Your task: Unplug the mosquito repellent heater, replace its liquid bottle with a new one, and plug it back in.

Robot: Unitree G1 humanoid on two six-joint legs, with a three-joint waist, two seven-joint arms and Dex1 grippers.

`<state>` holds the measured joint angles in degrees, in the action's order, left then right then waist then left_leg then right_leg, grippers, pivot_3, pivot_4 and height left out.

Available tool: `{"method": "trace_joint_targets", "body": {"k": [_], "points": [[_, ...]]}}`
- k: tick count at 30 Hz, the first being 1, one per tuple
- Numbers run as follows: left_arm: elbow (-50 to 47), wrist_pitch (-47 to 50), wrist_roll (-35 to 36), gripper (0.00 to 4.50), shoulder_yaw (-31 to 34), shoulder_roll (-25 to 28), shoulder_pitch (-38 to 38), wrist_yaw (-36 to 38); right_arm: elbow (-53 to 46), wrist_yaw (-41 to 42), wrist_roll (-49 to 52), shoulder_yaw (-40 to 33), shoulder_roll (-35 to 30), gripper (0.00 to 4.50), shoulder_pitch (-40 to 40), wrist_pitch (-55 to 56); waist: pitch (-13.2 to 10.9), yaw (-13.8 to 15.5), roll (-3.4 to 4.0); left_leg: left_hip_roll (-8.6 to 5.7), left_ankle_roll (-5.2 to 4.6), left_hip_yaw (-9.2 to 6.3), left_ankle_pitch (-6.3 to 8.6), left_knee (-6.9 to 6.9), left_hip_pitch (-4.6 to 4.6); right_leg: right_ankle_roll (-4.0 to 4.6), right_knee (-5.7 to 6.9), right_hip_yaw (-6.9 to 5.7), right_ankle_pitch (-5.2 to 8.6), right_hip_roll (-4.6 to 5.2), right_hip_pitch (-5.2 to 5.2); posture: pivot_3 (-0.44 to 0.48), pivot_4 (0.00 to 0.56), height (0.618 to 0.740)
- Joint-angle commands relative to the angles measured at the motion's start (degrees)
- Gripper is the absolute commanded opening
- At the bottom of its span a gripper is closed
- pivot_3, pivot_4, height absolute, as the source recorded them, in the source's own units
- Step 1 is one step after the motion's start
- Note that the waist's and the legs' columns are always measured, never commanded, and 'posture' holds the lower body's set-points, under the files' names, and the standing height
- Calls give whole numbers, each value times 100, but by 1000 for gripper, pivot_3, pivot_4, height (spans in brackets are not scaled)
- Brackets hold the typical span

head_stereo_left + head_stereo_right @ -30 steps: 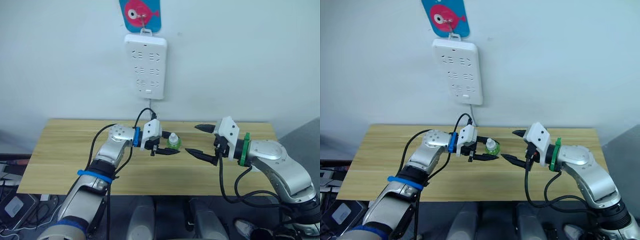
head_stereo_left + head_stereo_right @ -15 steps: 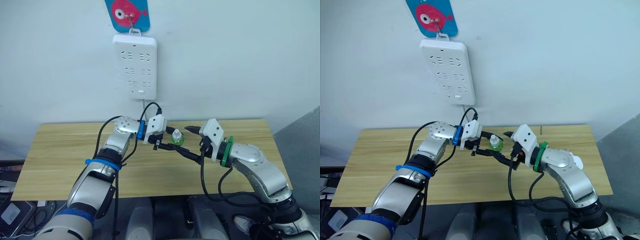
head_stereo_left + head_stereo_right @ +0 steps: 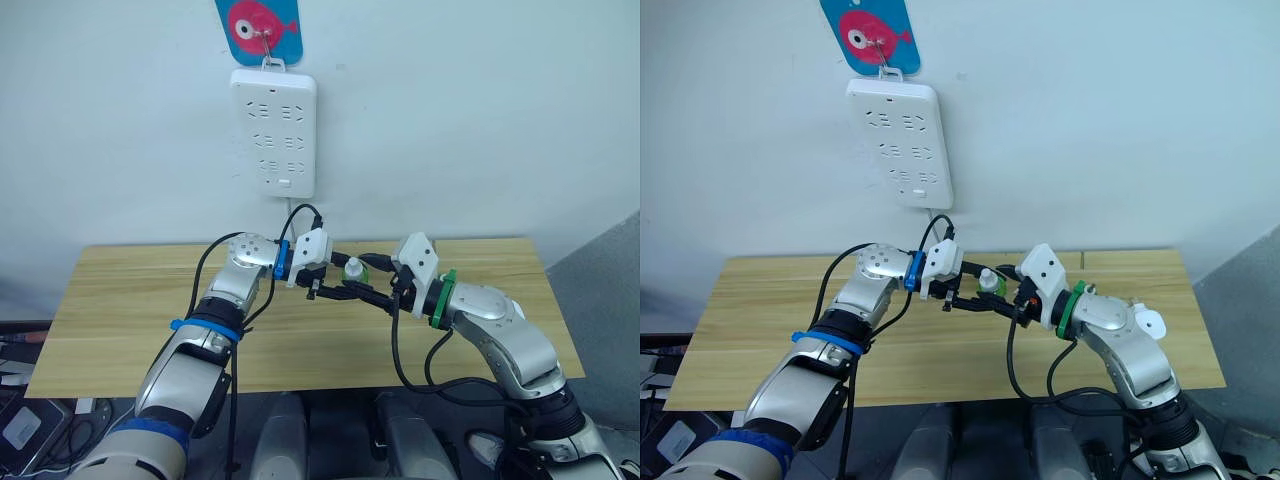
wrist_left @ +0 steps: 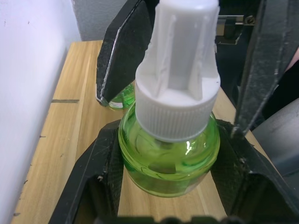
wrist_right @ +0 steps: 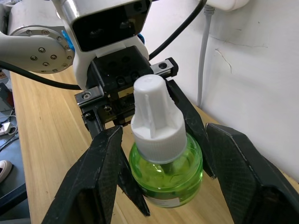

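Note:
My left gripper (image 3: 343, 287) is shut on the liquid bottle (image 3: 353, 272), a small green glass bottle with a ribbed white cap, and holds it upright above the table's middle. The left wrist view has the bottle's (image 4: 170, 156) round belly pressed between both black pads. My right gripper (image 3: 362, 279) is open, reaching in from the right, its fingers (image 5: 100, 186) standing either side of the bottle (image 5: 166, 170) with a gap to the glass. The mosquito repellent heater is partly in view behind my right arm. Behind one right finger, part of a second green bottle (image 4: 122, 97) rests on the wood.
A long white power strip (image 3: 273, 132) hangs on the wall under a blue and pink fish hanger (image 3: 265, 25), its cable (image 5: 203, 60) running down behind the table. The wooden table (image 3: 130, 300) spreads out to both sides of the arms.
My right gripper has moved left, and its open fingers now flank the bottle. The left gripper has kept hold of the bottle. The camera has shifted over the second.

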<state>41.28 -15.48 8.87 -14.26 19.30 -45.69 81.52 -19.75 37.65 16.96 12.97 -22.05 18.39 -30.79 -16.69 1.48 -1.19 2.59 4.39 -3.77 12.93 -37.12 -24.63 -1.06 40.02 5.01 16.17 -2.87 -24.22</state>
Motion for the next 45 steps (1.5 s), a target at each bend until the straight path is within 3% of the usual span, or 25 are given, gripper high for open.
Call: {"method": "trace_joint_targets", "body": {"k": [1, 5, 14, 23, 31, 37, 40, 41, 45], "points": [[-207, -26, 71, 2244, 123, -52, 15, -44, -61, 93, 26, 4, 20, 2390, 34, 160, 0, 0, 0, 0, 0, -3, -1, 0, 0, 0, 1, -3, 0, 0, 0, 153, 221, 740], [-246, 6, 69, 2244, 117, -47, 57, -46, -80, 157, 27, 22, 6, 1137, 28, 203, 0, -1, 0, 0, 0, -7, -1, 1, 0, 0, 2, -7, 0, 0, 1, 156, 225, 740], [-808, 182, 131, 2244, 55, -9, 478, 1, -263, 505, 235, 27, -56, 1104, 275, 144, 0, -1, 0, 0, 4, -16, -5, -1, 0, 1, 8, -15, 0, 2, 2, 169, 228, 740], [-1913, 248, 303, 2244, -420, 261, 1088, 982, 995, 3211, 603, 593, -379, 1104, 1477, 699, 3, 4, 1, -2, 14, -38, -19, -3, 11, 3, 31, -41, -1, 3, 12, 213, 221, 740], [-2162, 302, 468, 2244, -586, 471, 1181, 1088, 1672, 4163, 430, 682, -317, 1104, 2113, 1047, 3, 49, 0, -3, 42, -86, -49, -4, 11, 11, 74, -93, 3, 6, 12, 231, 216, 740], [-1817, 257, 354, 2244, -415, 337, 1023, 872, 1700, 4269, 465, 279, -795, 3214, 1919, 1011, 3, 100, 0, -13, 41, -93, -67, -6, 13, 21, 85, -99, -3, 13, 13, 223, 218, 740], [-1623, 220, 318, 2244, -313, 329, 942, 719, 1357, 3905, 539, -72, -1053, 4226, 1512, 811, 4, 154, -1, -13, 37, -97, -71, -4, 13, 25, 85, -103, -5, 12, 13, 205, 216, 740], [-1558, 212, 310, 2244, -276, 325, 911, 658, 1237, 3779, 573, -177, -1114, 4450, 1377, 714, 4, 157, -1, -12, 35, -98, -72, -3, 13, 25, 85, -104, -6, 12, 12, 202, 215, 740], [-1292, 212, 280, 2244, -136, 326, 768, 423, 617, 3229, 584, -553, -1379, 4450, 626, 512, 4, 155, -2, -13, 34, -96, -73, -2, 13, 27, 86, -101, -6, 12, 11, 195, 214, 740]]}}
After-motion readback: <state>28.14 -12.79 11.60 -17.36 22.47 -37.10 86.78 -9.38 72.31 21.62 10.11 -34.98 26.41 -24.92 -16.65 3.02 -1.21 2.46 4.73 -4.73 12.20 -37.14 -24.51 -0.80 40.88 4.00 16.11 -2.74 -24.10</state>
